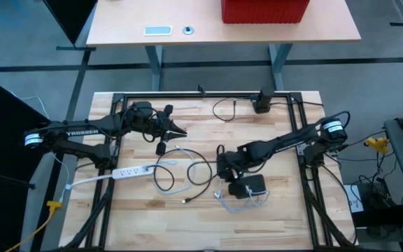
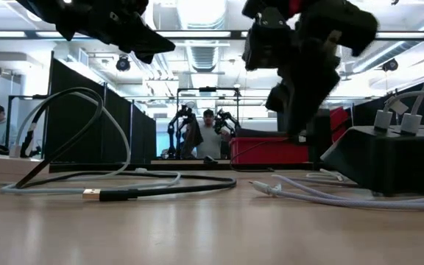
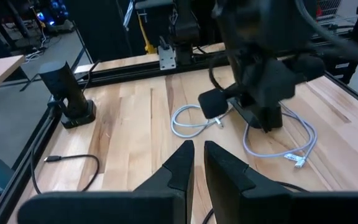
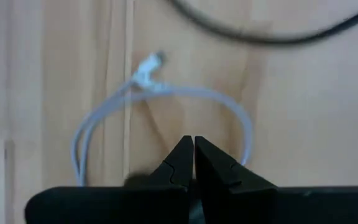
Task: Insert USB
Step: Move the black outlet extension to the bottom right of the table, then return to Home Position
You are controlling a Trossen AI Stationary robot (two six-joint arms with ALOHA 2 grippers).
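Observation:
A black cable (image 1: pixel 187 171) lies looped on the wooden table, its gold USB plug (image 2: pixel 90 194) flat on the boards near the front. A black charging hub (image 1: pixel 247 185) stands right of centre with white plugs (image 2: pixel 385 118) stuck in its top. Their white cables (image 4: pixel 166 93) curl on the wood. My right gripper (image 4: pixel 193 142) is shut and empty, pointing steeply down over a white cable loop just left of the hub (image 2: pixel 396 158). My left gripper (image 3: pixel 197 158) hangs above the table's left half, pointing toward the right arm. Its fingers are nearly together, with nothing between them.
A white power strip (image 1: pixel 128 171) lies at the left, its cord running off the left edge. A small black stand (image 3: pixel 70 96) and a thin black cable (image 1: pixel 226 108) are at the far edge. A black frame (image 1: pixel 208 94) borders the table.

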